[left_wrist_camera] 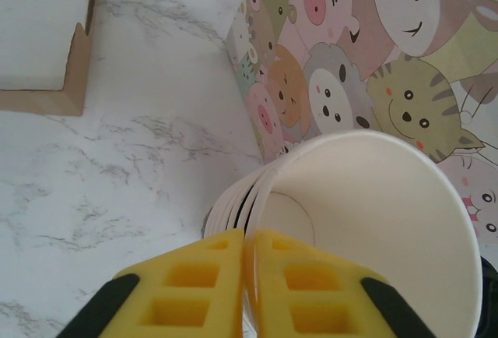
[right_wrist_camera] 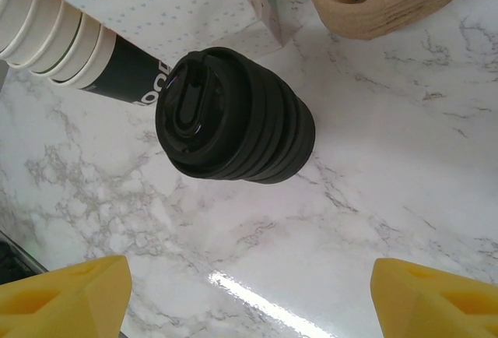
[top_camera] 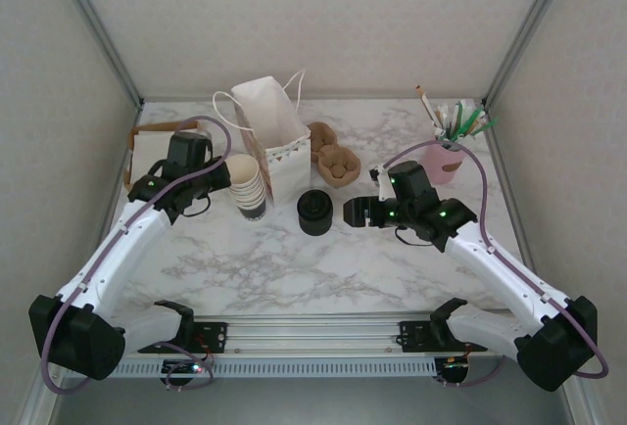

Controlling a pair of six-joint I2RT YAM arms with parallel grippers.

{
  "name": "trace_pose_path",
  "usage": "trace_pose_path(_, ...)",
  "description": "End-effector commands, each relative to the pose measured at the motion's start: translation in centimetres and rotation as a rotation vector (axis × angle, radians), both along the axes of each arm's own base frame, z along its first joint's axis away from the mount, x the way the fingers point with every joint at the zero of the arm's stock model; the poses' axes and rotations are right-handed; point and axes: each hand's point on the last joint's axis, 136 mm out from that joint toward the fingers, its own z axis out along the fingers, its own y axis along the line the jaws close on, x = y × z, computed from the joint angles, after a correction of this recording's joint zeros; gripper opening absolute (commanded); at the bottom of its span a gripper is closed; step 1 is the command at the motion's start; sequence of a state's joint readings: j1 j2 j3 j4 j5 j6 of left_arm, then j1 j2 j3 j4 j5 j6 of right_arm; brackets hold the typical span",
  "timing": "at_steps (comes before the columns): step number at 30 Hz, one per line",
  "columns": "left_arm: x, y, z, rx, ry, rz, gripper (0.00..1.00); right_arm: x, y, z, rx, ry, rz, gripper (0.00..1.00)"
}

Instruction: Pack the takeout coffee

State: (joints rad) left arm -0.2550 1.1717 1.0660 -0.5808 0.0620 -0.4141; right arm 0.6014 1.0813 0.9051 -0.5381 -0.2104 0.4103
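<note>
While left tool [left_wrist_camera: 245, 276] seems pinched on the cup stack [left_wrist_camera: 373, 221] rim, right tool [right_wrist_camera: 250, 276] gapes empty over open marble [right_wrist_camera: 373, 198].

Black lid stack [right_wrist_camera: 233, 116] on marble table [right_wrist_camera: 389, 198], cream cup stack [right_wrist_camera: 54, 34] upper left, yellow jaws wide apart below

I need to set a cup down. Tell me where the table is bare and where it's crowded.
Bare: the wide near strip of table between the lid stack and the arm bases; a smaller patch between the cup carriers and the pen cup. Crowded: around the paper bag, with the cup stack beside it.
</note>
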Motion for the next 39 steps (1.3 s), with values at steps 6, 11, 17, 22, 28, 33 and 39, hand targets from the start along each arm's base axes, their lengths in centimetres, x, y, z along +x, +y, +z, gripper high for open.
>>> trace_pose_path(6, 0.2, 0.4, 1.0, 0.037, -0.009, 0.018, 0.02, 0.3, 1.0, 1.4, 0.013, -0.027, 0.028, 0.82)
trace_pose_path(11, 0.0, 0.6, 1.6, 0.037, -0.013, 0.024, 0.00, 0.2, 2.8, 2.6, 0.111, -0.005, 0.046, 0.83)
trace_pose_path(17, -0.9, 1.0, 2.1, 0.039, -0.015, 0.041, 0.00, 0.1, 7.0, 4.4, 0.240, 0.012, 0.089, 0.84)
trace_pose_path(22, -1.7, 1.5, 1.9, 0.041, -0.017, 0.060, 0.00, -0.4, 11.1, 4.7, 0.250, 0.012, 0.138, 0.84)
trace_pose_path(28, -2.6, 2.5, 2.2, 0.055, -0.033, 0.095, 0.00, -0.4, 14.4, 4.5, 0.252, 0.033, 0.159, 0.84)
trace_pose_path(33, -3.1, 3.0, 1.7, 0.061, -0.029, 0.118, 0.01, -0.5, 16.4, 4.2, 0.253, 0.044, 0.172, 0.83)
trace_pose_path(39, -3.6, 4.3, 0.9, 0.089, -0.016, 0.161, 0.02, -0.2, 17.3, 3.4, 0.235, 0.064, 0.170, 0.83)
